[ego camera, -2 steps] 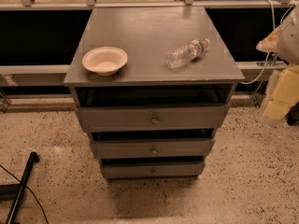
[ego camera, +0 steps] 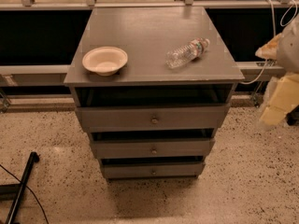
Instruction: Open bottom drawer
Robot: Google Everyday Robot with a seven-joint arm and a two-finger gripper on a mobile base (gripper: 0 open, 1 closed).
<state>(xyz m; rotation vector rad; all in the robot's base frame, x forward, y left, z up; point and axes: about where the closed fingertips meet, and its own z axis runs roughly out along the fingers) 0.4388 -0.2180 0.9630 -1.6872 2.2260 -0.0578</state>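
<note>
The bottom drawer [ego camera: 153, 170] is sitting lowest in the grey cabinet [ego camera: 149, 31], its knob [ego camera: 153, 172] facing open speckled floor [ego camera: 224, 195] in front of the cabinet. The gripper [ego camera: 281, 94] is hanging blurred off the cabinet's right side, well apart from that drawer and higher. It is open.

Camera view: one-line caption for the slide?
Grey three-drawer cabinet, bowl and plastic bottle on top; gripper hangs at the right edge, away from the bottom drawer and its knob.
</note>
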